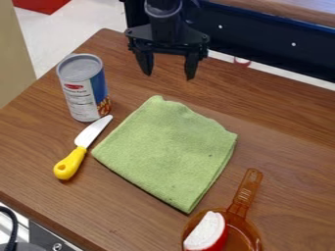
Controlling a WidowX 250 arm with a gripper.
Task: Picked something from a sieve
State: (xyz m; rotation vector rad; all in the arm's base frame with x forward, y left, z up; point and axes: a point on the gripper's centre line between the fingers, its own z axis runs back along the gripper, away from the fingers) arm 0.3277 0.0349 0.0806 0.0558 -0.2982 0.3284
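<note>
We see the end effector point(169, 76) hanging downward, fingers apart, over the counter's point(281, 112) far side, while the red-and-white piece point(208, 230) lies in the sieve point(245, 235) at bottom right, its long axis slanting from upper right to lower left, the sieve's handle pointing up and slightly right.

Folded green cloth point(167, 147) lies flat at the middle of the brown wood-grain worktop point(294, 162). Food can point(83, 90), blue and white label, stands upright to the cloth's upper left. Table knife point(77, 153) lies between can and lower-left edge, yellow handle pointing toward that edge, pale blade tip just beside the can's base. Beyond the worktop: pale floor point(88, 17), red object point(40, 5) at upper left, partly visible. Black cable point(11, 223) noted at lower left.
</note>
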